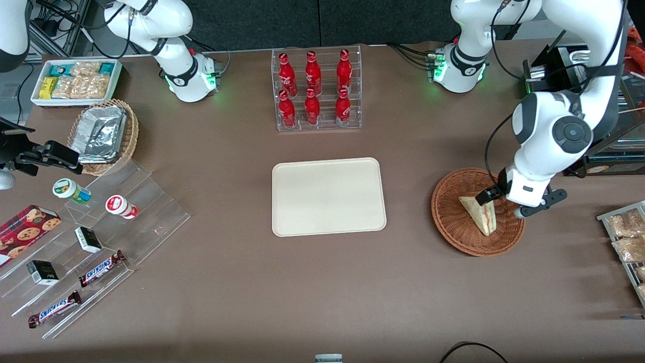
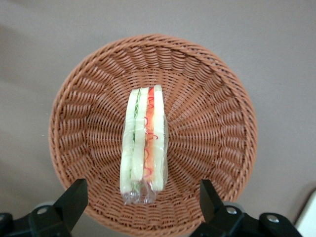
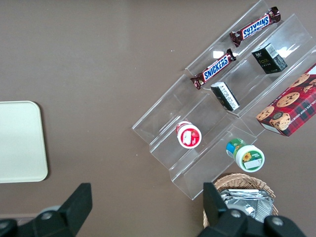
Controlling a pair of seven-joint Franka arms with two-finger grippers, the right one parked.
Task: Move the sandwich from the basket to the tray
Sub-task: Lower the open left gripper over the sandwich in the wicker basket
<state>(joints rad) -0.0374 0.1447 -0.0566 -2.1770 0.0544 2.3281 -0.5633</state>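
Black fingers [image 2: 74, 200] of the left arm's gripper [image 1: 496, 199] stand spread wide, one to each side of the sandwich [image 2: 143, 145], holding nothing. From the front, the gripper hangs well above the basket [image 1: 456, 222], at the part of it farther from the camera, and its fingers are apart from the bread on both sides.

Sandwich: lying in the bowl of the reddish-brown wicker basket, cut edge up toward the wrist camera, with green and red filling layers showing between pale slices (a clear wrap appears to cover it). It rests roughly across the middle of the basket floor.

Tray [image 1: 328, 196]: cream-beige, flat on the brown bench [image 1: 232, 302], well apart from the basket toward the parked arm's end, with nothing on it.

Assessment: the approach-to-grasp step is in hand; pickup not yet made. The next move likely calls for a further descent so the fingers bracket the slices across their thickness, then a gentle closure, since soft bread will crush under a hard squeeze. Lift must clear the basket rim before the carry to the tray.
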